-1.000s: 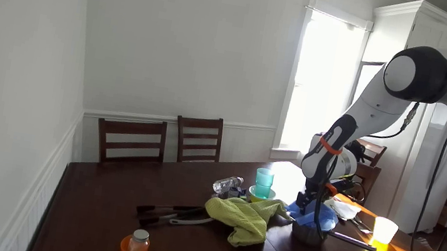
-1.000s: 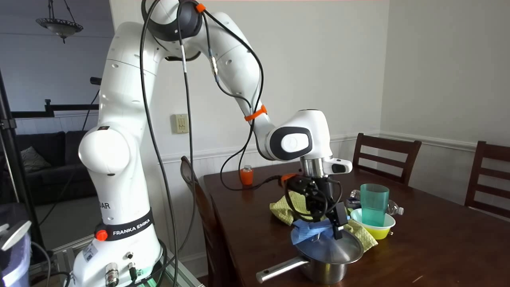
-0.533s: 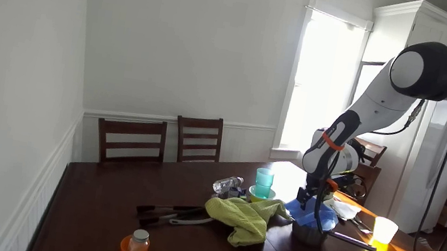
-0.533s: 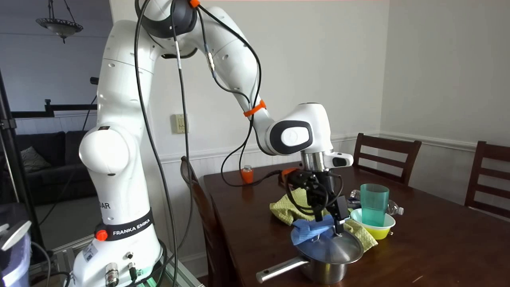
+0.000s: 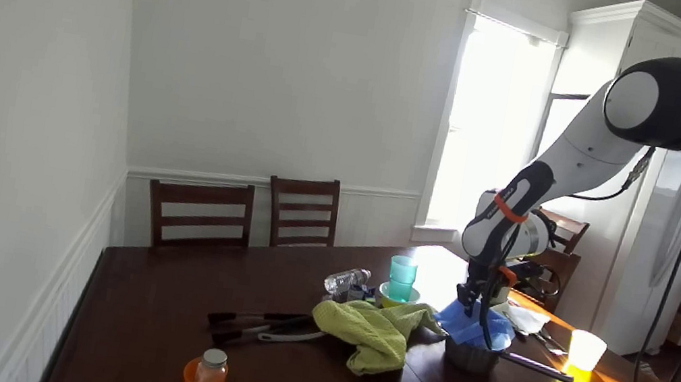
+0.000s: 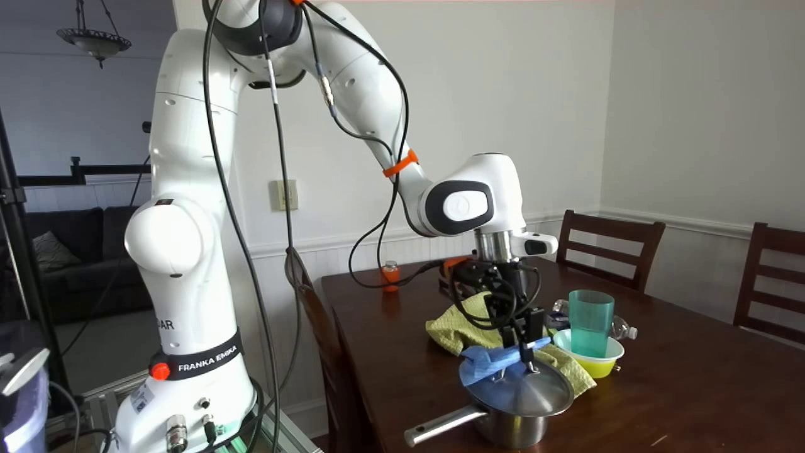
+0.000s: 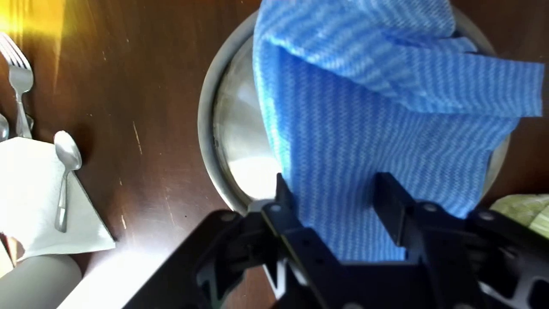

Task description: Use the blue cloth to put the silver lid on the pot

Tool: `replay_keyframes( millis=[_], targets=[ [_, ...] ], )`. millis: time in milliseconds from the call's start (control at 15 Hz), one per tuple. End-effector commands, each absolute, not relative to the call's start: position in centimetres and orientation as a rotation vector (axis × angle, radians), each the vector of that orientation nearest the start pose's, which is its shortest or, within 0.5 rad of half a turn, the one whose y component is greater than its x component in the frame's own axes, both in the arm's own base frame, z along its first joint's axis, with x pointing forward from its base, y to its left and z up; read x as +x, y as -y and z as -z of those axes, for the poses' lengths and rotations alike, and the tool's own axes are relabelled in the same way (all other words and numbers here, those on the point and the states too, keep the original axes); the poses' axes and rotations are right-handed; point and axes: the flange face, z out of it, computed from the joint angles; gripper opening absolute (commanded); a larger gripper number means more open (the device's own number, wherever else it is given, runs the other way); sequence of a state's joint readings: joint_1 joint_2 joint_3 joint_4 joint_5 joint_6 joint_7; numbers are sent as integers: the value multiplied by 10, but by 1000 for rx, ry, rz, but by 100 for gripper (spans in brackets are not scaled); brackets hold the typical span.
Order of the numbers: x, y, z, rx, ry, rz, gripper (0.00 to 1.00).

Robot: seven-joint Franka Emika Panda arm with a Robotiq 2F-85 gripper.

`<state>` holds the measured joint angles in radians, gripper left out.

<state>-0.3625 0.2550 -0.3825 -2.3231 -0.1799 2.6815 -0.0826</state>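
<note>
The blue cloth (image 6: 494,363) drapes over the top of the silver lid (image 6: 534,390). The lid sits on the pot (image 6: 512,431) in an exterior view; its handle is mostly under the cloth. In the wrist view the cloth (image 7: 343,137) covers most of the lid, and a bare strip of lid (image 7: 242,111) shows beside it. My gripper (image 6: 518,356) points down at the cloth, over the lid's top. In the wrist view the gripper (image 7: 332,184) is partly open, fingers apart, with cloth seen between and below them. Whether the fingertips touch the cloth is unclear.
A green towel (image 5: 365,335) lies beside the pot. A bowl (image 6: 594,365) with a teal cup (image 6: 591,324) stands close by. The pot handle (image 6: 443,425) sticks out. Cutlery (image 7: 66,159) and a napkin (image 7: 38,189) lie beside the pot, with a yellow-lit cup (image 5: 586,349) near.
The gripper fingers have come closer together, and the wrist and arm have risen slightly. The cloth, lid and pot look nearly unmoved.
</note>
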Motion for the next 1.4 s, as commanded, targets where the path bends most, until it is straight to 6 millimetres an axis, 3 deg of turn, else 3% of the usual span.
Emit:
replay_keyframes(
  millis=[0,200,267,467,733,1000,1333],
  targets=[
    [391,360,-263,-3257,-808,55,22],
    [391,359,-268,-3261,-804,69,2],
    [391,359,-269,-3262,-804,73,0],
    [391,358,-273,-3263,-799,78,0],
    [390,357,-273,-3258,-798,69,11],
    [391,350,-278,-3230,-788,110,0],
    [395,342,-291,-3217,-765,169,1]
  ],
)
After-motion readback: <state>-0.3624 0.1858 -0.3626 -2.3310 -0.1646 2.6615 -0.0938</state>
